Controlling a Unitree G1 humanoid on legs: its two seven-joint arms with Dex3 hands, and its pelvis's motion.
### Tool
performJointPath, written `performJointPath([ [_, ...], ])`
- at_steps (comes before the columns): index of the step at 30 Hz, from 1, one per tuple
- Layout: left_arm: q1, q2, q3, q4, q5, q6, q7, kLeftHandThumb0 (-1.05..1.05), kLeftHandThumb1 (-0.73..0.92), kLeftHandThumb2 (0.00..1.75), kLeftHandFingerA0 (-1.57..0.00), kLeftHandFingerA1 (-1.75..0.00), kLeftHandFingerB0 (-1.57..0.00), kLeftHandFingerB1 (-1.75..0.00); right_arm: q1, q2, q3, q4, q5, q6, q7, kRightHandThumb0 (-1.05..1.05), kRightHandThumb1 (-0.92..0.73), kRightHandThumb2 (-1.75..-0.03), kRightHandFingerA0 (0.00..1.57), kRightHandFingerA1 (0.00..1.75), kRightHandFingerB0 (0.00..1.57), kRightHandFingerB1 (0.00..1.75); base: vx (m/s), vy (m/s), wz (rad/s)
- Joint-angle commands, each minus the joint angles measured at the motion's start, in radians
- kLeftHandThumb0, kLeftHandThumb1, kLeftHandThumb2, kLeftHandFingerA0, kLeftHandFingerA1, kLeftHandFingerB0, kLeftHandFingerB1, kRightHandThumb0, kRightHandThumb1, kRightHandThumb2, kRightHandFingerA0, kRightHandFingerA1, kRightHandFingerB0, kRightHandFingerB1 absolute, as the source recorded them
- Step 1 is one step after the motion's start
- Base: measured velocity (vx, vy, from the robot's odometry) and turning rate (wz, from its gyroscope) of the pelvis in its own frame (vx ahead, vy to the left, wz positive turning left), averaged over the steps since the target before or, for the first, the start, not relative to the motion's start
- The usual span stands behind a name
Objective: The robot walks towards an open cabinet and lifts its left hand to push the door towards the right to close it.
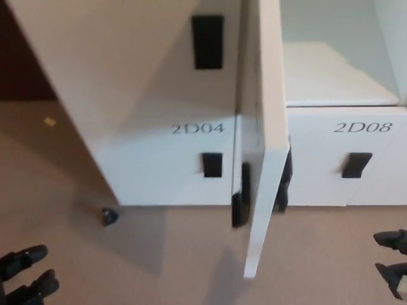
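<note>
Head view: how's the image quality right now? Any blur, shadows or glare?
Head view: soft overall, with the "2D04" label still readable; the open white cabinet door looks stretched by perspective toward its near edge; a shadow falls on the tan carpet floor below the cabinet; no strong glare; the black left hand and right hand are cropped at the corners.

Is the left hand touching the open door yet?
Apart. The head view shows the left hand low at the picture's corner, bare floor between it and the door.

Seen from the head, looking down and forward; close to the white cabinet (159, 95), its open door (264, 140) edge-on at centre; carpet (191, 267) below.
</note>
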Motion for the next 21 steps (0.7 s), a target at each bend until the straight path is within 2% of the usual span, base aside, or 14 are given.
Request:
performJointPath([
  [1,0.014,0.010,0.000,0.006,0.011,-0.030,0.012,-0.26,0.61,0.57,-0.74,-0.51,-0.57,-0.45,0.016,-0.011,0.002,0.005,-0.009,-0.009,-0.009,-0.25,-0.70,-0.60,0.68,0.49,0.48,0.39,0.48,-0.040,-0.68],
  [3,0.015,0.009,0.000,0.009,0.010,-0.032,0.010,-0.26,0.61,0.57,-0.74,-0.51,-0.58,-0.46,0.014,-0.012,0.003,0.007,-0.013,-0.005,-0.013,-0.26,-0.69,-0.60,0.69,0.49,0.48,0.39,0.48,-0.029,-0.96],
  [8,0.022,0.008,0.002,0.013,0.005,-0.039,0.004,-0.26,0.59,0.57,-0.73,-0.51,-0.59,-0.46,0.018,-0.011,0.001,0.010,-0.013,-0.007,-0.016,-0.24,-0.70,-0.60,0.66,0.49,0.48,0.40,0.47,0.142,-0.14],
  [21,0.058,0.002,-0.006,0.021,0.013,-0.069,0.008,-0.26,0.61,0.58,-0.71,-0.49,-0.58,-0.45,0.017,-0.014,0.017,0.036,-0.029,-0.016,-0.022,-0.25,-0.69,-0.60,0.67,0.49,0.48,0.39,0.32,0.082,0.04],
])
